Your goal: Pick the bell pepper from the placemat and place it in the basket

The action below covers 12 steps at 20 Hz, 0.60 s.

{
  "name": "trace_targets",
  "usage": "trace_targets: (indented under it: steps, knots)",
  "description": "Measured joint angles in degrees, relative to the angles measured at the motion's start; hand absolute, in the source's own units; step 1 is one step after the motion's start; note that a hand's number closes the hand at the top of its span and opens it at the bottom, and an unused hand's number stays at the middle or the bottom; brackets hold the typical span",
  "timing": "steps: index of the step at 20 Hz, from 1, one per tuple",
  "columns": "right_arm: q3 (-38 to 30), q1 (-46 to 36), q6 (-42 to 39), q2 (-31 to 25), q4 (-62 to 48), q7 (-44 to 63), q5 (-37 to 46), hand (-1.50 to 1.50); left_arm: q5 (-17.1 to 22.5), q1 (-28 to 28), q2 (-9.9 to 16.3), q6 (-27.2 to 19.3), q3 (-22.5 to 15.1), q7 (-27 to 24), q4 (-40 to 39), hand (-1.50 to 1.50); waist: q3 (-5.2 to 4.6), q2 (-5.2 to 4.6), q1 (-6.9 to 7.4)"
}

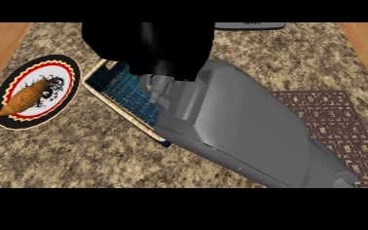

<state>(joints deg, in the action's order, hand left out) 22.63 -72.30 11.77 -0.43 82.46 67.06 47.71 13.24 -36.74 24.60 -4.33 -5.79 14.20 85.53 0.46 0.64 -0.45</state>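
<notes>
Looking down, I see my right hand (147,46) over the basket (122,95); I cannot tell its grip. The pepper is hidden. The placemat (327,122) lies right, a plate (36,92) left.

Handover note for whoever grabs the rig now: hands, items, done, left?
Right hand: stretched across over the basket, close to the camera; fingers not readable.
Left hand: not in view.
Bell pepper: not visible, possibly hidden under the hand.
Placemat: at right, partly covered by the forearm; visible part holds nothing.
Plate at left holds a croissant.
Done: unconfirmed. Left: verify the pepper is in the basket, then pull back.
</notes>
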Motion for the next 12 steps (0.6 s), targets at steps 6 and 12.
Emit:
trace_targets:
  steps: [6, 12]
  knots:
    - [-3.0, -0.7, 1.7, 0.0, -5.1, -1.3, -1.5, 1.50, -0.3, 0.8, -0.3, 0.1, 0.0, 0.4, -0.1, 0.00, 0.19, -0.65, 0.72]
    - [-6.3, 1.3, 5.3, 0.1, -6.5, -3.3, -3.9, 1.50, -0.6, 1.1, -0.7, 0.0, 0.1, 0.5, -0.2, 0.00, 0.37, -0.86, 0.85]
